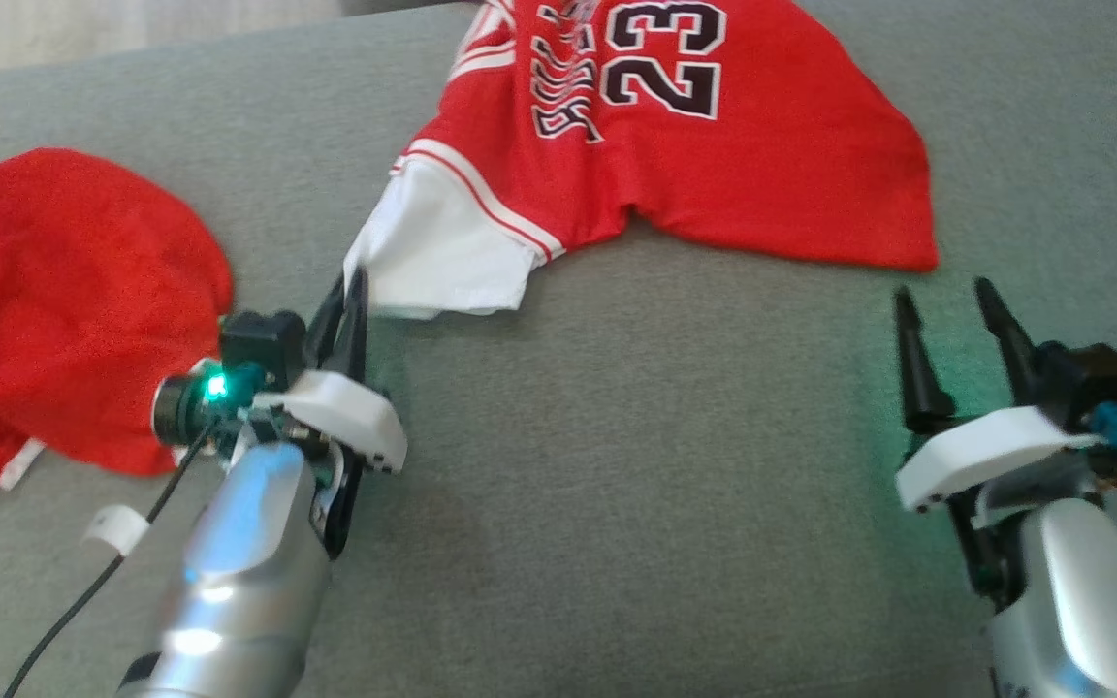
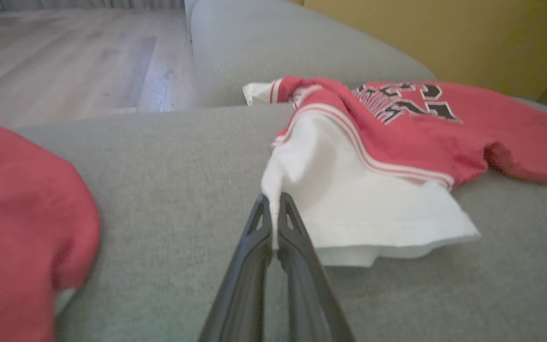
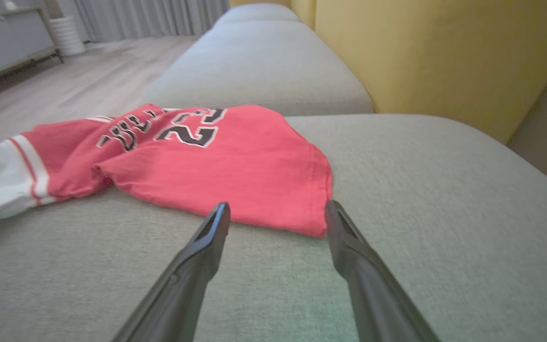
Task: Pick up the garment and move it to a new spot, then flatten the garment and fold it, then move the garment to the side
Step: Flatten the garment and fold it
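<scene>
The garment (image 1: 714, 165) is a red jersey with the number 23 and a white sleeve, lying on the grey sofa seat at the top middle of the head view. My left gripper (image 1: 353, 286) is shut on the corner of that white sleeve (image 2: 349, 204), and in the left wrist view its fingertips (image 2: 275, 202) pinch the white cloth. My right gripper (image 1: 946, 296) stands open just short of the jersey's red hem (image 3: 311, 223), touching nothing, in the head and right wrist views (image 3: 277, 209).
A second red garment (image 1: 64, 301) lies bunched at the left of the grey sofa seat (image 1: 665, 465). A yellow backrest (image 3: 444, 57) rises behind the seat. Wooden floor (image 2: 64, 61) lies beyond the sofa's far edge.
</scene>
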`<state>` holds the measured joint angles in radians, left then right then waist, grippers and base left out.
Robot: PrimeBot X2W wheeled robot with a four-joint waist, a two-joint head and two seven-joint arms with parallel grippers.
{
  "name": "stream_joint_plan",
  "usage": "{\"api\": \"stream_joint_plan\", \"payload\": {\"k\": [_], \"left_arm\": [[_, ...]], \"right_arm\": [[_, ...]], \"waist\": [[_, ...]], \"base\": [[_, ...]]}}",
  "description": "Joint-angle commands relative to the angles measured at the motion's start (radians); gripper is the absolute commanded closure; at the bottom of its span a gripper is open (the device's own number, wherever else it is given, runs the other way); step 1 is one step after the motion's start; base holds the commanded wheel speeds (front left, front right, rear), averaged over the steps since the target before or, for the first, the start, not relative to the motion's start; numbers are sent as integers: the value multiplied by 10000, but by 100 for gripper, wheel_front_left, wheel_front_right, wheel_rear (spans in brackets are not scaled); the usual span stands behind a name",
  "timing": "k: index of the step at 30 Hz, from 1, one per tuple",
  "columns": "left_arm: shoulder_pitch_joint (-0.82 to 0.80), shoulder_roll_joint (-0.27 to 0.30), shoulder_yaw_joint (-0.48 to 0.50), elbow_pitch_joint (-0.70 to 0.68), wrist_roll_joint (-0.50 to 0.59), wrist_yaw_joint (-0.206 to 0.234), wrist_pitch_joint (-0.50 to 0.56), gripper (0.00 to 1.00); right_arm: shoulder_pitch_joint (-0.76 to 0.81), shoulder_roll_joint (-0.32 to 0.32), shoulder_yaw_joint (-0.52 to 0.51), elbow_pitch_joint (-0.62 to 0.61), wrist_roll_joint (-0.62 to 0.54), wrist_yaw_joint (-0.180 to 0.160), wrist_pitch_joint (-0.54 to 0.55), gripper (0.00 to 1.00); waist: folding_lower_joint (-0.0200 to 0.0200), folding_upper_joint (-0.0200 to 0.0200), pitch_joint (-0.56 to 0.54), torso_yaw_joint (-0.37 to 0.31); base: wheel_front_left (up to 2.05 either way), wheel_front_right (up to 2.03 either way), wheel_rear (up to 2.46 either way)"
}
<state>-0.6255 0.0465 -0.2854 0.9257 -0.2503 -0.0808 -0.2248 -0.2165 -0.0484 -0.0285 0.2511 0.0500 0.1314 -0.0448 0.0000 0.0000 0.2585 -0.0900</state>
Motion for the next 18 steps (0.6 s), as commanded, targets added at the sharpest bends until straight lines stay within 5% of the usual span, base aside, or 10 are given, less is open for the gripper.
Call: {"api": "stream_joint_plan", "payload": {"k": [1,10,18], "left_arm": [[-145,145,254,-621,-105,-14,-242,100],[696,57,257,-3803,-41,112,-366,100],[1079,42,6,-4562,-48,58,-368,100]], "right_arm": [[-501,-19,-74,-145,-15,-7,336,0],[-2011,-18,-1603,2079,193,-7,1283,0],[-3202,-18,-2825,4486,-771,-7,1236,0]], "waist": [[0,0,-85,222],[0,0,-150,807],[0,0,-95,1040]], "base": [[0,0,0],[0,0,0],[0,0,0]]}}
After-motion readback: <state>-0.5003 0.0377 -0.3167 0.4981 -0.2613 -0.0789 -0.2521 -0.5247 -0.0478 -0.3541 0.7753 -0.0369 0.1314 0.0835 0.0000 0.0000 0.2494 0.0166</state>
